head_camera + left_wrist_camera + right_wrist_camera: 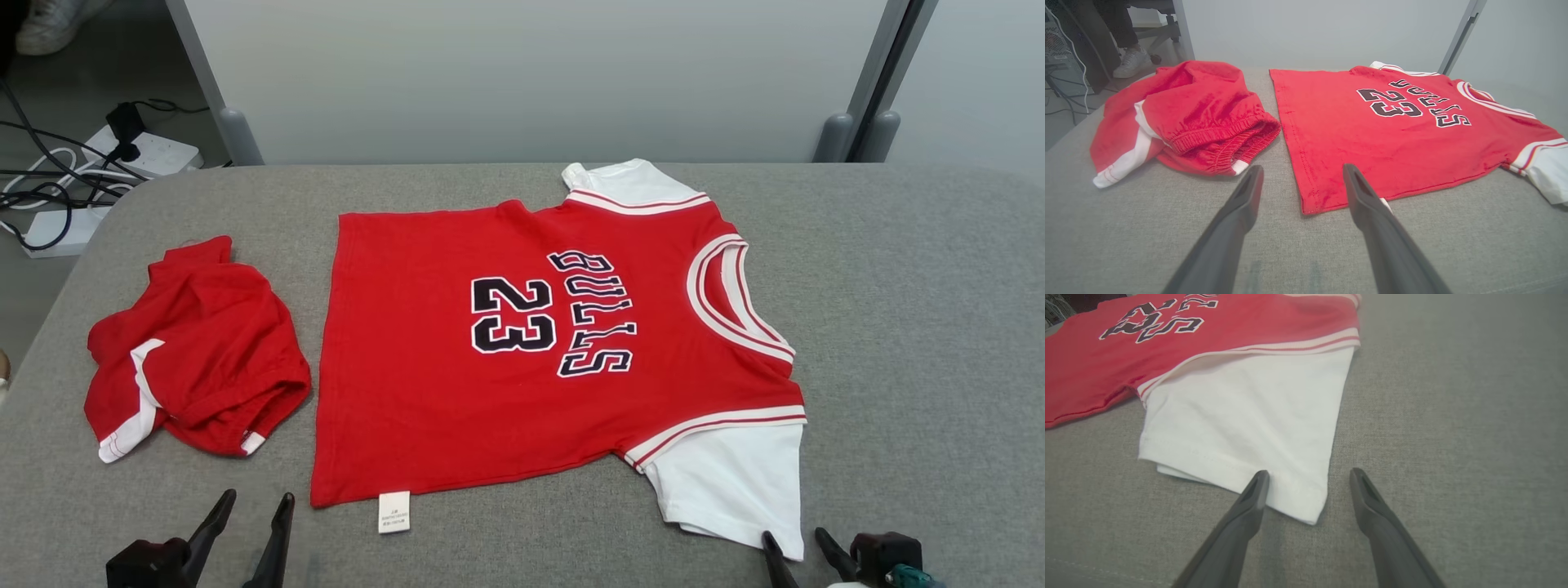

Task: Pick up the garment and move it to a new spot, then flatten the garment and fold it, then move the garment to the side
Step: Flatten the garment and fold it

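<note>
Dark and spread wide with nothing in them, the left fingers (1245, 196) aim at a hem corner of the red shirt (457, 392), by the worktop's (898, 327) front edge. The right fingers (1253, 498), just as open, bracket the corner of the white sleeve (1241, 424). The shirt lies flat mid-worktop, with crumpled shorts (204, 343) toward the left edge. For a clean fold, I'd pinch both layers and lift evenly.

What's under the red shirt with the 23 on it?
The grey fabric table shows all around the shirt, and a white tag pokes out beneath its hem. Anything under its middle is covered.
</note>
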You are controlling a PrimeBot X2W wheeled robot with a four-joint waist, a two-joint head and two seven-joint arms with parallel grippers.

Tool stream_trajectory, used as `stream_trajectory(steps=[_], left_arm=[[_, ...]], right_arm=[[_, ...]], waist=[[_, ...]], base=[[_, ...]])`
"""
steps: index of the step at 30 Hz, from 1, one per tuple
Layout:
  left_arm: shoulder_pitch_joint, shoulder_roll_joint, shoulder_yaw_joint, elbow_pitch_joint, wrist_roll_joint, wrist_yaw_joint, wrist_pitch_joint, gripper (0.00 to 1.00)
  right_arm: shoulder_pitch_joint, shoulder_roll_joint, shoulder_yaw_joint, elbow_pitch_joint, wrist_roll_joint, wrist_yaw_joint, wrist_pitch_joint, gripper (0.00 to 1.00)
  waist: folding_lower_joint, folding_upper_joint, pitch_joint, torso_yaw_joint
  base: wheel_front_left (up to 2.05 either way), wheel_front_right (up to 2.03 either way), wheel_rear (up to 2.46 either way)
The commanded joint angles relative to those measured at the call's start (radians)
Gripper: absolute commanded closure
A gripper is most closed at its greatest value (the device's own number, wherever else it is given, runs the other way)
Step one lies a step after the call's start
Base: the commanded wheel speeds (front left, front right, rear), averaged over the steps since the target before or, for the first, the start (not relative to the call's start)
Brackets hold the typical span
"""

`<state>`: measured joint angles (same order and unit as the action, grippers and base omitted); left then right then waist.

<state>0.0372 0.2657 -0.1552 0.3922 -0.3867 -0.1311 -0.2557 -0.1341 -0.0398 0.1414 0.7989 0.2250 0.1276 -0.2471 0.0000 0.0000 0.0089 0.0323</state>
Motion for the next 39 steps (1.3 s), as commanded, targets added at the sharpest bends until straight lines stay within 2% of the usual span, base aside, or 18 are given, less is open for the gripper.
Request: stream_trajectory(steps=[1,4,5,7,9,10,11,13,14,15,20,29,39], left_arm=[[-0.032,0.025,0.032,-0.028,-0.019,0.000,-0.006,0.00],[-0.028,0.030,0.031,-0.030,-0.025,0.000,-0.006,0.00],[-0.027,0.031,0.030,-0.030,-0.027,0.000,-0.006,0.00],[-0.028,0.032,0.028,-0.032,-0.030,0.000,-0.006,0.00],[-0.028,0.033,0.025,-0.035,-0.033,0.000,-0.006,0.00],[-0.029,0.034,0.023,-0.037,-0.035,0.000,-0.006,0.00],[-0.030,0.034,0.020,-0.039,-0.035,0.000,-0.006,0.00],[-0.031,0.037,0.014,-0.043,-0.039,0.000,-0.006,0.00],[-0.032,0.039,0.011,-0.045,-0.040,0.000,-0.006,0.00],[-0.032,0.040,0.009,-0.047,-0.042,0.000,-0.006,0.00],[-0.036,0.042,-0.018,-0.061,-0.055,0.000,-0.006,0.00],[-0.061,0.051,-0.145,-0.010,-0.145,0.000,-0.006,0.00],[-0.115,0.069,-0.135,0.091,-0.201,0.000,-0.006,0.00]], right_arm=[[-0.022,-0.010,0.028,-0.005,0.008,0.003,-0.014,0.00],[-0.025,-0.010,0.040,0.006,0.014,0.003,-0.014,0.00],[-0.025,-0.010,0.044,0.009,0.017,0.003,-0.014,0.04],[-0.029,-0.010,0.053,0.020,0.022,0.003,-0.014,0.22],[-0.033,-0.010,0.058,0.021,0.030,0.003,-0.014,0.32],[-0.035,-0.010,0.058,0.020,0.032,0.003,-0.014,0.44],[-0.037,-0.010,0.059,0.019,0.035,0.003,-0.015,0.51],[-0.041,-0.010,0.060,0.015,0.038,0.003,-0.015,0.58],[-0.042,-0.010,0.061,0.014,0.039,0.003,-0.015,0.76],[-0.043,-0.010,0.062,0.012,0.039,0.003,-0.015,1.00],[-0.041,-0.010,0.053,0.000,0.027,0.003,-0.015,1.00],[-0.023,-0.010,0.056,-0.055,0.005,0.003,-0.015,1.00],[-0.033,-0.010,0.118,-0.119,0.001,0.003,-0.015,1.00]], waist=[[0.0000,0.0000,0.004,0.001],[0.0000,0.0000,0.009,0.000],[0.0000,0.0000,0.010,-0.001],[0.0000,0.0000,0.014,-0.001],[0.0000,0.0000,0.017,-0.001],[0.0000,0.0000,0.019,-0.001],[0.0000,0.0000,0.021,-0.001],[0.0000,0.0000,0.025,-0.001],[0.0000,0.0000,0.027,-0.001],[0.0000,0.0000,0.029,-0.001],[0.0000,0.0000,0.033,-0.005],[0.0000,0.0000,0.057,-0.052],[0.0000,0.0000,0.105,-0.115]], base=[[0.00,0.00,0.00],[0.00,0.00,0.00],[0.00,0.00,0.00],[0.00,0.00,0.00],[0.00,0.00,0.00],[0.00,0.00,0.00],[0.00,0.00,0.00],[0.00,0.00,0.00],[0.00,0.00,0.00],[0.00,0.00,0.00],[0.00,0.00,0.00],[0.00,0.00,0.00],[0.00,0.00,0.00]])
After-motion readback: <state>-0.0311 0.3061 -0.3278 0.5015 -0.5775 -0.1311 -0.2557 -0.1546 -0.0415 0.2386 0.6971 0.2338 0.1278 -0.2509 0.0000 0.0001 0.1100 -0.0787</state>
